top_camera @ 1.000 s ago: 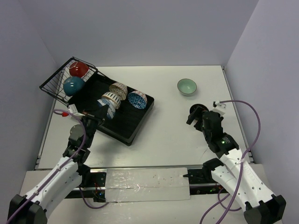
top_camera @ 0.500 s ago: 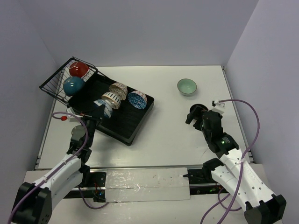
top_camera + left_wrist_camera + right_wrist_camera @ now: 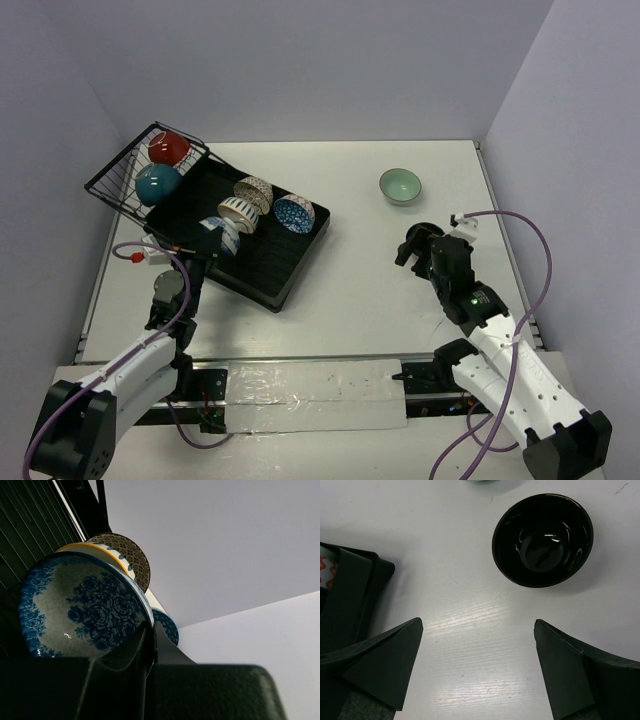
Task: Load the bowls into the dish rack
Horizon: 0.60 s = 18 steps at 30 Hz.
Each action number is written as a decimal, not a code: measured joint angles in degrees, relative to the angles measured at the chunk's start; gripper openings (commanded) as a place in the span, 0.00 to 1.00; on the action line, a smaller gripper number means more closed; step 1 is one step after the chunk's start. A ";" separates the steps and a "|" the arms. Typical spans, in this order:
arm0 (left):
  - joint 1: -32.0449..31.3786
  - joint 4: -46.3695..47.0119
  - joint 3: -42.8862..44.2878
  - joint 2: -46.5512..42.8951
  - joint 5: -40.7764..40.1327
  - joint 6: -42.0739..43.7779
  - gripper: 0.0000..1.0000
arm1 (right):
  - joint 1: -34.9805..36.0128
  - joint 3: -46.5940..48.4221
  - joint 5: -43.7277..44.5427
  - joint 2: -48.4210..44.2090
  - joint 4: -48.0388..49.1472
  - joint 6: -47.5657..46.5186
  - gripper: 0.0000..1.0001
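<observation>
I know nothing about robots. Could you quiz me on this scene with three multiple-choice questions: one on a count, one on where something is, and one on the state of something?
1. How many bowls sit in the wire basket?
A. one
B. two
C. four

2. Where is the mint green bowl?
A. in the wire basket
B. held by a gripper
C. on the bare table

3. How does the right gripper stand?
A. wide open, the dark bowl just ahead of it
B. clamped on a bowl's rim
C. shut on nothing

Answers:
1. B: only the red bowl and the teal bowl lie in it.
2. C: it stands alone on the white surface, away from the rack.
3. A: its wrist view shows the fingers far apart, with bare table between them.
</observation>
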 measured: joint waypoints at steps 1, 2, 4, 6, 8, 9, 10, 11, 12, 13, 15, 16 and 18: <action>0.00 -0.02 0.00 0.02 0.00 -0.20 0.00 | 0.00 0.00 0.00 0.17 0.00 -0.02 1.00; 0.00 0.00 0.00 0.09 0.00 -0.24 0.00 | 0.00 0.02 -0.02 0.39 0.00 -0.02 1.00; 0.00 0.00 0.00 0.61 -0.02 -0.28 0.00 | 0.02 0.02 -0.02 0.85 0.00 -0.04 1.00; 0.00 0.07 0.00 1.66 -0.07 -0.33 0.00 | 0.07 0.02 0.00 1.46 0.02 -0.11 1.00; 0.00 0.07 0.00 2.89 0.07 -0.42 0.00 | 0.35 0.04 0.02 2.08 0.04 -0.20 1.00; 0.00 0.07 0.00 3.50 0.11 -0.48 0.00 | 0.50 0.07 0.00 2.36 0.04 -0.24 1.00; 0.00 0.04 -0.02 3.96 0.11 -0.63 0.00 | 0.59 0.09 0.00 2.67 0.07 -0.26 1.00; 0.00 0.39 -0.07 4.37 -0.02 -0.79 0.00 | 0.66 0.15 0.02 2.95 0.04 -0.37 1.00; 0.09 0.63 -0.09 4.57 -0.02 -0.98 0.00 | 0.70 0.26 0.07 3.28 0.02 -0.44 1.00; 0.11 1.16 -0.15 4.92 -0.15 -1.22 0.00 | 0.76 0.42 0.07 3.63 0.04 -0.50 1.00; 0.15 1.90 -0.28 5.46 -0.20 -1.53 0.00 | 0.76 0.79 0.07 4.11 0.02 -0.66 1.00; 0.17 1.97 -0.28 5.57 -0.31 -1.66 0.00 | 0.76 1.01 0.09 4.35 0.04 -0.66 1.00; 0.26 1.95 -0.28 5.60 -0.35 -1.77 0.00 | 0.87 1.53 0.22 4.72 0.02 -0.79 1.00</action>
